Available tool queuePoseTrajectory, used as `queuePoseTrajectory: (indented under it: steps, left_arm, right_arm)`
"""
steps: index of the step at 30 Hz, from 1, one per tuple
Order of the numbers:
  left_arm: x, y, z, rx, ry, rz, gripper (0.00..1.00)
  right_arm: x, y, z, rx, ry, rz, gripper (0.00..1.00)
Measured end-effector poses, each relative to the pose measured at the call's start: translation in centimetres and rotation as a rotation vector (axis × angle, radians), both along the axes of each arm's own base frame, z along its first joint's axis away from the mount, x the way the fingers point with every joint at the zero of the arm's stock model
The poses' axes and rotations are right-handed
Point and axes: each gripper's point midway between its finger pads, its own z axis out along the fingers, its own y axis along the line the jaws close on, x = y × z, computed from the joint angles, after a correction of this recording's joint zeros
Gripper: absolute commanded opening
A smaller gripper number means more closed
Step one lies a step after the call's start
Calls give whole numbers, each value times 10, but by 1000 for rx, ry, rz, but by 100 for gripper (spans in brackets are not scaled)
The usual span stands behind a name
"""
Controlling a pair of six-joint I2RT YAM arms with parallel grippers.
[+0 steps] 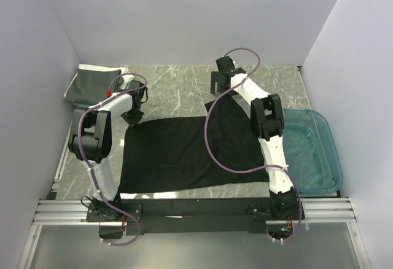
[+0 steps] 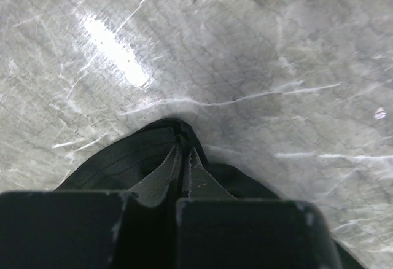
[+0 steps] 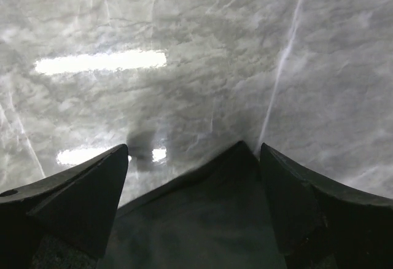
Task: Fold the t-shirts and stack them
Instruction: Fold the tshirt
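Observation:
A plain black t-shirt (image 1: 184,152) lies spread flat in the middle of the marble table. My left gripper (image 1: 133,116) is at its far left corner. In the left wrist view that gripper (image 2: 184,150) is shut on a pinched fold of the black cloth (image 2: 123,164). My right gripper (image 1: 218,88) is at the shirt's far right corner, where a flap of cloth (image 1: 224,106) reaches toward the back. In the right wrist view it (image 3: 194,149) is open, and the corner of the black cloth (image 3: 227,183) lies between its fingers, not gripped.
A folded pile of dark grey and white cloth (image 1: 92,81) sits at the far left by the wall. A translucent teal tub (image 1: 316,152) stands at the right edge. White walls close in the table on three sides.

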Motion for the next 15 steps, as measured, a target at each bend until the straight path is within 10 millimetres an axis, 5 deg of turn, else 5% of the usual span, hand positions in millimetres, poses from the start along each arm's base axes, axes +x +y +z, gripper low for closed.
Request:
queuePoseTrajectory:
  steps: [7, 11, 15]
  left_arm:
    - [-2, 0, -2, -1, 5, 0, 1]
    - [-2, 0, -2, -1, 5, 0, 1]
    - [-4, 0, -1, -2, -1, 0, 1]
  right_arm:
    - [-6, -5, -3, -21, 27, -11, 65]
    - [-12, -8, -4, -23, 24, -23, 38]
    - [-16, -10, -4, -26, 29, -25, 22]
